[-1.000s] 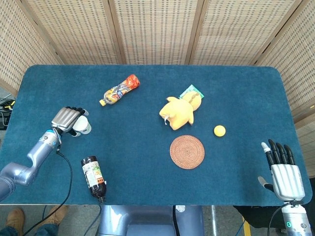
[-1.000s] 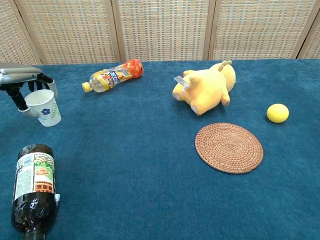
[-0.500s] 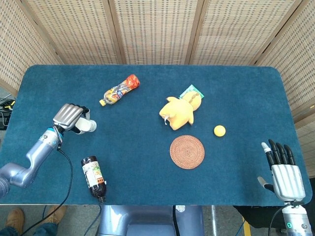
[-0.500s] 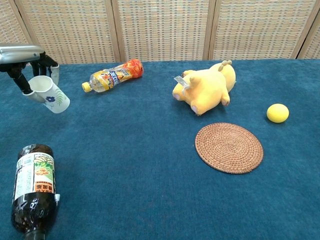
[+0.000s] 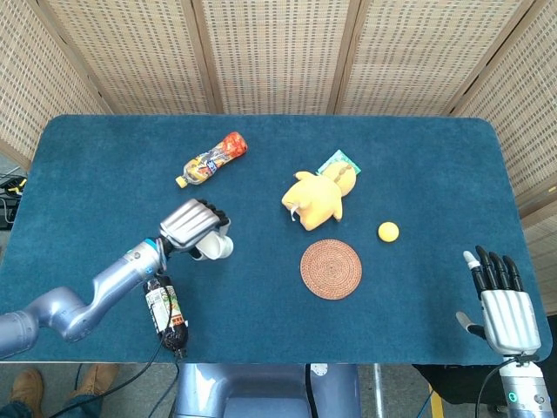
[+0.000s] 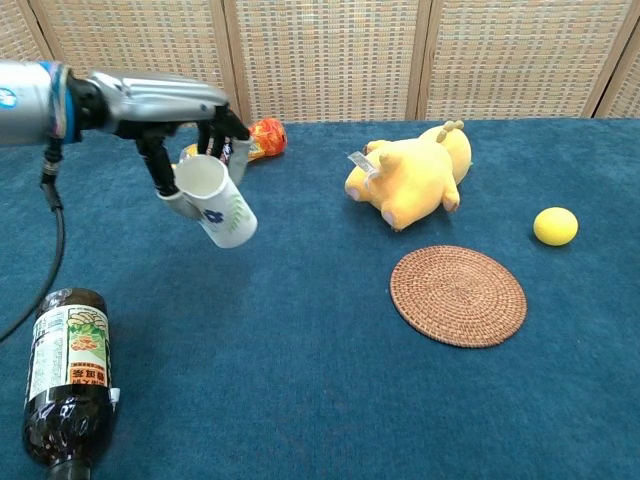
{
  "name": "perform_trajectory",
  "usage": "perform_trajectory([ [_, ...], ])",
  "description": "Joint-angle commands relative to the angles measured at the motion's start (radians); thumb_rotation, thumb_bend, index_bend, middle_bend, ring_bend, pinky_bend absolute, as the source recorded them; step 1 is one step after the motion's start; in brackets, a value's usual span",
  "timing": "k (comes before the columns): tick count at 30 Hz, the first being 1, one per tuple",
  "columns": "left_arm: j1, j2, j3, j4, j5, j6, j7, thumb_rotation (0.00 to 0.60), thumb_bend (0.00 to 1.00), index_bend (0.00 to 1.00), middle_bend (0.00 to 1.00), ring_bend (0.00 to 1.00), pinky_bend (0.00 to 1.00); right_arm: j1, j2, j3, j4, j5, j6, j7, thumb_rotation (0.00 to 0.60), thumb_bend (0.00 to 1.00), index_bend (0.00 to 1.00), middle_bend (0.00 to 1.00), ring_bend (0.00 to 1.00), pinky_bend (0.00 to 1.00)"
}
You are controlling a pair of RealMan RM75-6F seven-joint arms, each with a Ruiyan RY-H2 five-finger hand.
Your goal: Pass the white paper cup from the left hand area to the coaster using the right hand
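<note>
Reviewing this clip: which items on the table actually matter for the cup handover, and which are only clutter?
Job items:
white paper cup, held tilted by left robot hand
coaster
right robot hand

Clutter:
yellow plush toy
yellow ball
yellow-capped bottle
dark bottle

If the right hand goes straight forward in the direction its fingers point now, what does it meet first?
Probably nothing: the right hand points toward the far table edge, and only bare blue cloth shows ahead. The yellow ball lies well off to its left.
</note>
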Motion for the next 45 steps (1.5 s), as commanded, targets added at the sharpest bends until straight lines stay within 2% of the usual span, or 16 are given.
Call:
perform_trajectory([
  [1, -0.073, -0.088, 0.001, 0.012, -0.065, -0.054, 0.102, 0.600, 0.07, 0.52, 0.45, 0.41, 0.38, 0.000, 0.003, 0.003, 0.003, 0.011, -0.004, 0.008, 0.600, 0.00, 0.00, 0.00, 0.00, 0.00],
  [12, -0.147, -0.257, 0.058, 0.112, -0.098, -0.057, 0.243, 0.600, 0.06, 0.51, 0.43, 0.38, 0.38, -0.008, 0.021, 0.014, 0.011, 0.041, 0.004, 0.049, 0.600, 0.00, 0.00, 0.00, 0.00, 0.00],
  [13, -0.149, -0.264, 0.062, 0.117, -0.097, -0.054, 0.248, 0.600, 0.04, 0.47, 0.39, 0.33, 0.35, -0.008, 0.022, 0.014, 0.011, 0.041, 0.004, 0.051, 0.600, 0.00, 0.00, 0.00, 0.00, 0.00],
  [15, -0.153, -0.277, 0.069, 0.126, -0.094, -0.047, 0.260, 0.600, 0.01, 0.24, 0.20, 0.15, 0.25, -0.008, 0.024, 0.013, 0.011, 0.041, 0.005, 0.055, 0.600, 0.00, 0.00, 0.00, 0.00, 0.00],
  [16, -0.156, -0.279, 0.077, 0.128, -0.091, -0.045, 0.270, 0.600, 0.00, 0.10, 0.08, 0.06, 0.17, -0.009, 0.026, 0.013, 0.011, 0.040, 0.007, 0.058, 0.600, 0.00, 0.00, 0.00, 0.00, 0.00],
  [17, -0.157, -0.278, 0.079, 0.127, -0.090, -0.045, 0.274, 0.600, 0.00, 0.02, 0.01, 0.01, 0.09, -0.010, 0.026, 0.012, 0.011, 0.039, 0.007, 0.058, 0.600, 0.00, 0.00, 0.00, 0.00, 0.00],
  [18, -0.159, -0.273, 0.082, 0.123, -0.088, -0.042, 0.281, 0.600, 0.00, 0.00, 0.00, 0.00, 0.05, -0.011, 0.027, 0.012, 0.010, 0.038, 0.009, 0.060, 0.600, 0.00, 0.00, 0.00, 0.00, 0.00],
  [20, -0.159, -0.254, 0.082, 0.105, -0.083, -0.024, 0.295, 0.600, 0.00, 0.00, 0.00, 0.00, 0.01, -0.013, 0.030, 0.012, 0.010, 0.038, 0.013, 0.064, 0.600, 0.00, 0.00, 0.00, 0.00, 0.00],
  [25, -0.119, -0.153, 0.070, 0.015, -0.041, 0.083, 0.279, 0.600, 0.00, 0.00, 0.00, 0.00, 0.00, -0.014, 0.032, 0.007, 0.006, 0.031, 0.016, 0.064, 0.600, 0.00, 0.00, 0.00, 0.00, 0.00],
  [31, 0.005, 0.066, 0.054, -0.117, -0.036, 0.267, 0.231, 0.600, 0.00, 0.00, 0.00, 0.00, 0.00, -0.012, 0.025, -0.003, 0.004, 0.035, -0.002, 0.054, 0.600, 0.00, 0.00, 0.00, 0.00, 0.00],
  [36, 0.163, 0.244, 0.079, -0.225, -0.095, 0.434, 0.236, 0.600, 0.00, 0.00, 0.00, 0.00, 0.00, -0.005, 0.023, -0.006, 0.001, 0.025, -0.008, 0.053, 0.600, 0.00, 0.00, 0.00, 0.00, 0.00],
  [40, 0.310, 0.297, 0.113, -0.269, -0.131, 0.578, 0.158, 0.600, 0.00, 0.00, 0.00, 0.00, 0.00, -0.001, 0.022, -0.012, -0.003, 0.014, -0.016, 0.048, 0.600, 0.00, 0.00, 0.00, 0.00, 0.00],
  [45, 0.464, 0.270, 0.157, -0.257, -0.174, 0.712, 0.087, 0.600, 0.00, 0.00, 0.00, 0.00, 0.00, 0.009, 0.015, -0.019, -0.009, 0.004, -0.031, 0.029, 0.600, 0.00, 0.00, 0.00, 0.00, 0.00],
])
